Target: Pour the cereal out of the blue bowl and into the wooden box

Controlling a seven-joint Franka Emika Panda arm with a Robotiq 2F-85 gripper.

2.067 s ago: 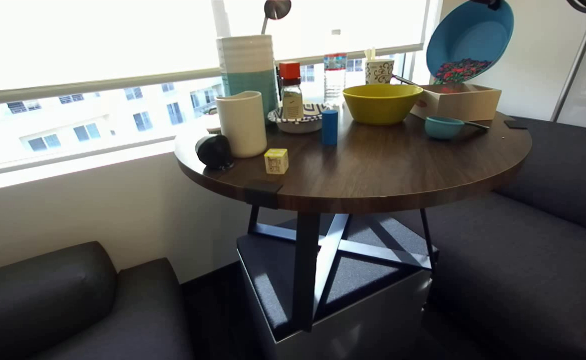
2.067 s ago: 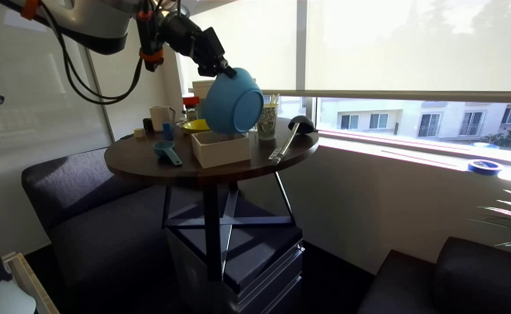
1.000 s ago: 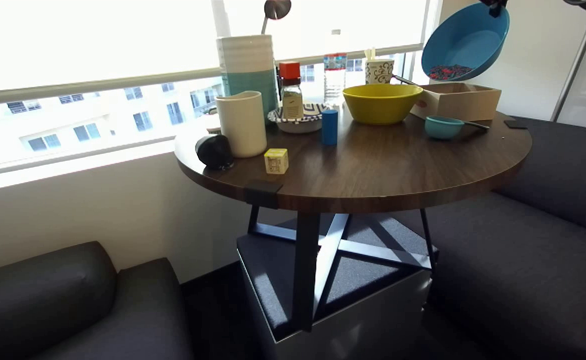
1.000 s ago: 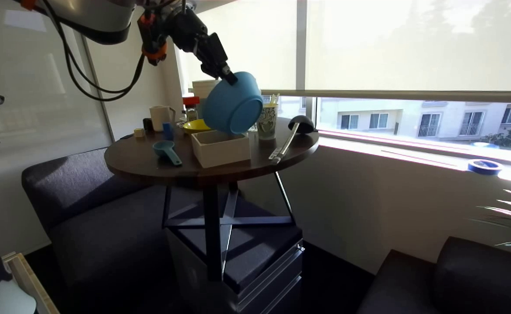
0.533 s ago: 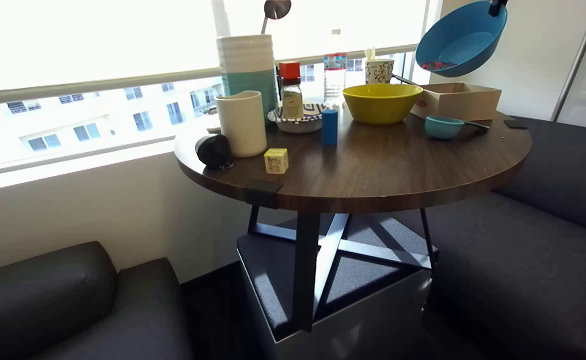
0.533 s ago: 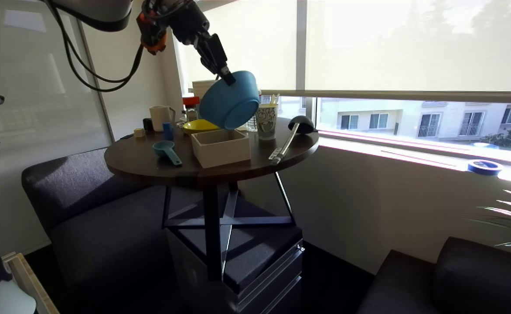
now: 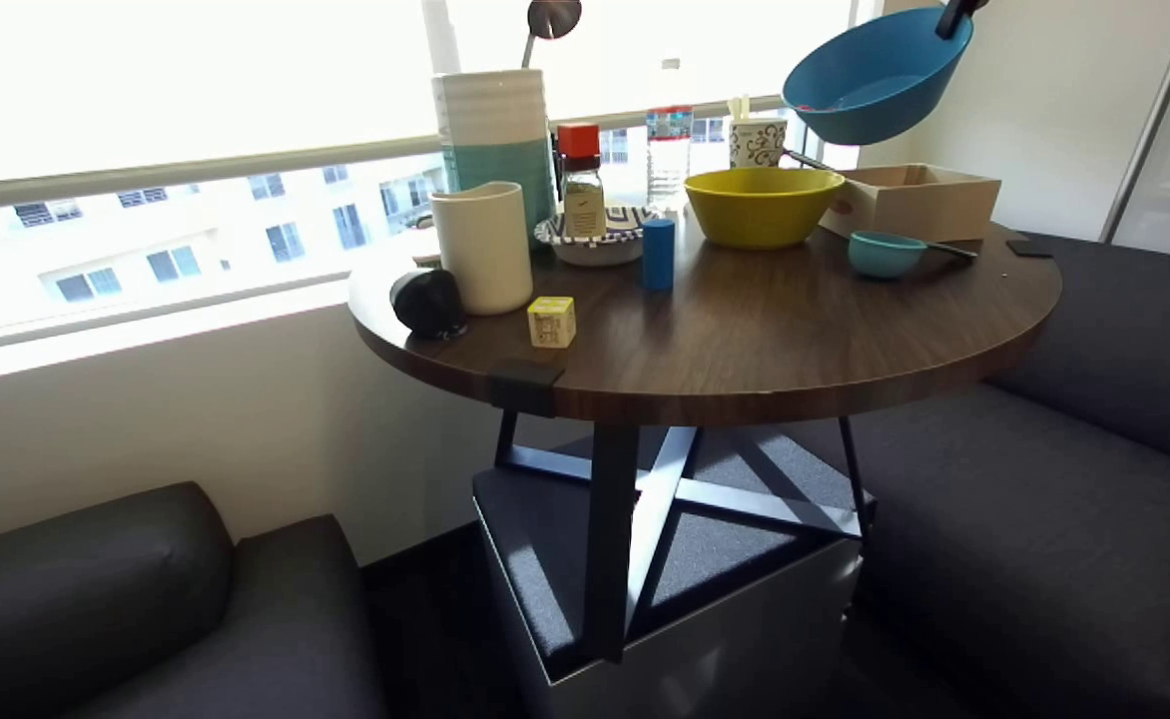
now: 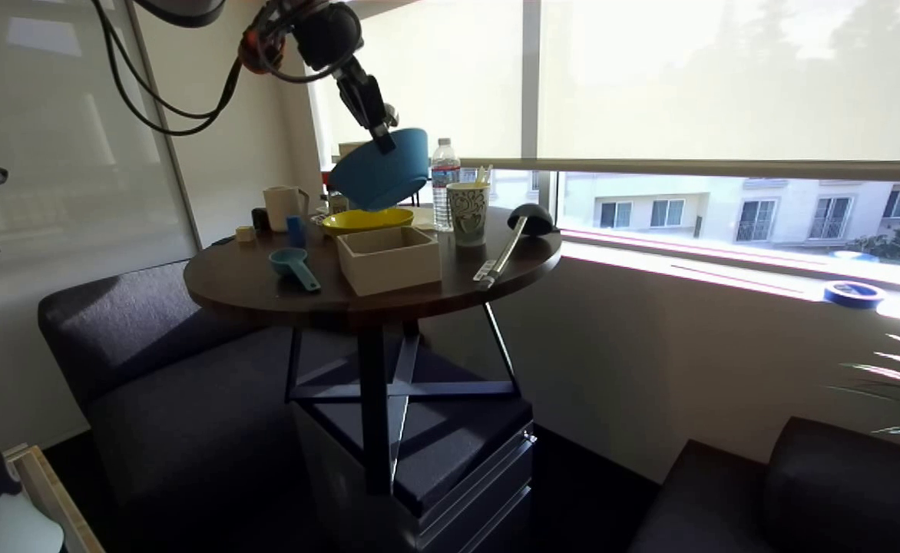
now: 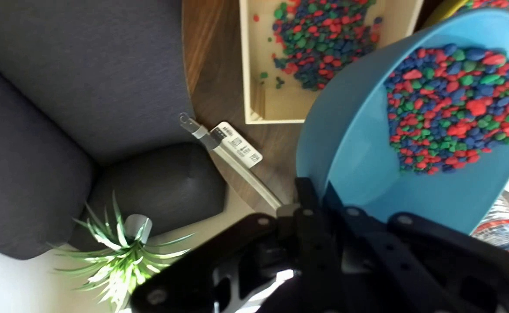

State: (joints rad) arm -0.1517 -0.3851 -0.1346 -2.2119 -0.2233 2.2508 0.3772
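My gripper [image 9: 317, 189] is shut on the rim of the large blue bowl [image 9: 367, 182]. In both exterior views the bowl [image 7: 875, 95] [image 8: 385, 175] hangs tilted in the air, above and behind the wooden box [image 7: 934, 205] [image 8: 392, 269], partly over the yellow bowl's side. The gripper also shows in an exterior view [image 8: 383, 140]. In the wrist view, red, green and blue cereal [image 9: 458, 108] lies in the bowl. More cereal [image 9: 315, 43] lies spread on the floor of the wooden box [image 9: 289, 108], whose far part is cut off by the frame and the bowl.
The yellow bowl [image 7: 765, 210] stands beside the box, with cereal [image 9: 497, 3] in it. A teal scoop [image 8: 290, 261], a ladle [image 8: 505, 253], a patterned cup [image 8: 469, 215] and a water bottle [image 8: 444, 180] stand or lie around the box. A white pitcher [image 7: 485, 250] is farther off.
The gripper has carried the blue bowl from over the box toward the yellow bowl. The bowl has turned back from steeply tilted to more level; less cereal shows at its lower lip.
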